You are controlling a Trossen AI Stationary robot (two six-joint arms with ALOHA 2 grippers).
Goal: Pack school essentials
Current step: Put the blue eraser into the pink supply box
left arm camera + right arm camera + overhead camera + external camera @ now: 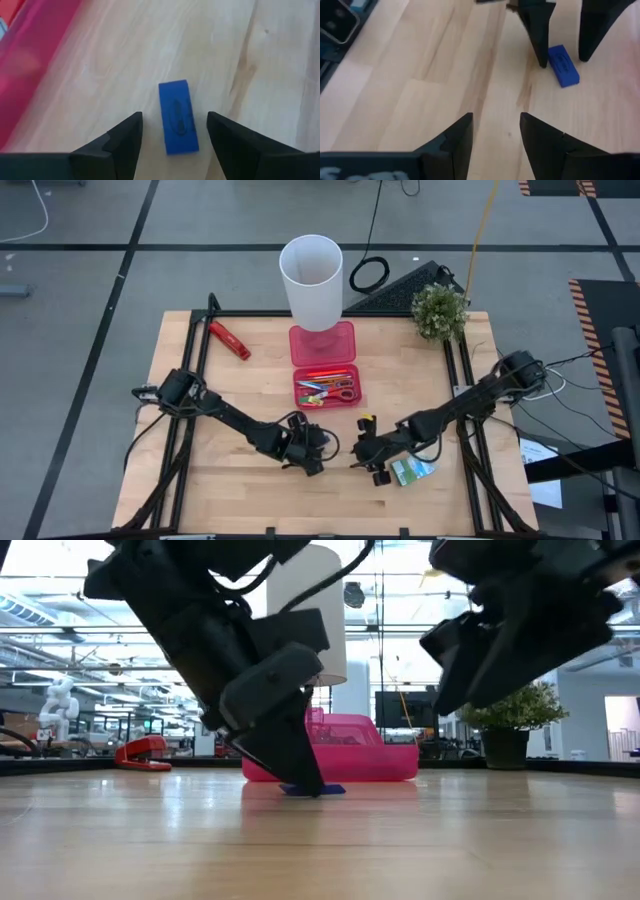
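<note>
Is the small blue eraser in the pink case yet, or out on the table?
Out: the flat blue rectangular eraser lies on bare wood between the left gripper's open fingers.

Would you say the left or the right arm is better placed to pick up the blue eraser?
Left. The left gripper is open and straddles the blue eraser on the table. The right gripper, also open, is farther off.

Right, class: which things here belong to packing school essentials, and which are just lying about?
Belong: blue eraser between the open left hand fingers; pink case holding scissors; green-white packet.

Lying about: white cup; red tool; potted plant.
</note>
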